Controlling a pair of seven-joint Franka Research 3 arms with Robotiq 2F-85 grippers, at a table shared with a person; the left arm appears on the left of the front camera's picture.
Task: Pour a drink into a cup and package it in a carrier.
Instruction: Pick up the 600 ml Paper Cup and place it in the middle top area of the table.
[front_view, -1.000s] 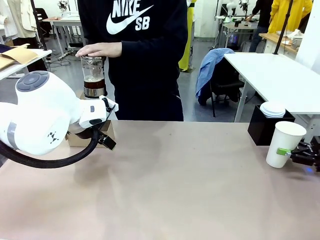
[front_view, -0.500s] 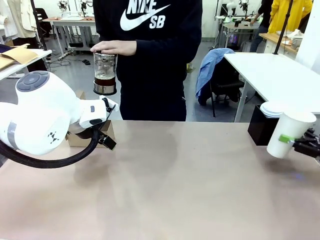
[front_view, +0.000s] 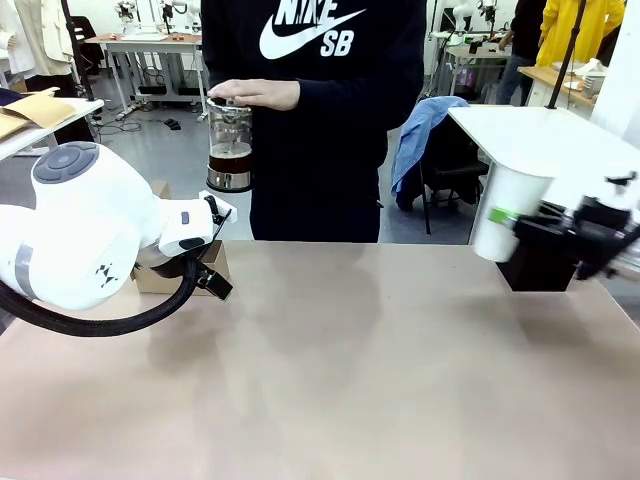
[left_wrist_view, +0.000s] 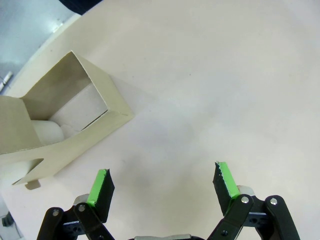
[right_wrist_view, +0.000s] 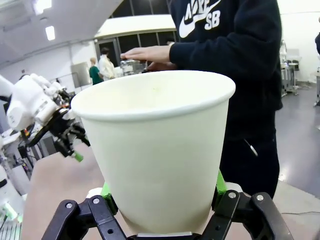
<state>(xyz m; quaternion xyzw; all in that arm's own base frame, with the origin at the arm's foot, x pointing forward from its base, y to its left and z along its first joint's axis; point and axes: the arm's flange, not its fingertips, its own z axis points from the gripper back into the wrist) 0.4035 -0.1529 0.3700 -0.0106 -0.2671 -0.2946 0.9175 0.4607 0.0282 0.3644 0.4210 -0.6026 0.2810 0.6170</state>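
A person's hand (front_view: 255, 94) holds the clear glass jug (front_view: 230, 145) by its top, above the table's far edge; the dark brown drink (front_view: 230, 158) fills its lower part. My right gripper (front_view: 503, 215) is shut on the white paper cup (front_view: 508, 205) and holds it in the air at the right, tilted. In the right wrist view the cup (right_wrist_view: 157, 150) has no lid and its mouth is open. My left gripper (left_wrist_view: 162, 180) stands open over bare table, next to the brown cardboard carrier (left_wrist_view: 75, 132). From the front the carrier (front_view: 145, 278) sits behind the left arm.
A black square box (front_view: 545, 268) stands at the table's back right, behind the right gripper. The person (front_view: 320, 120) stands at the far side, at the middle. Beyond are a white table (front_view: 560, 150) and a chair with a blue garment (front_view: 425, 130).
The right gripper has lifted the cup off the table at the right edge and carried it up and leftward. The person has moved the jug to the right. The left arm is still.
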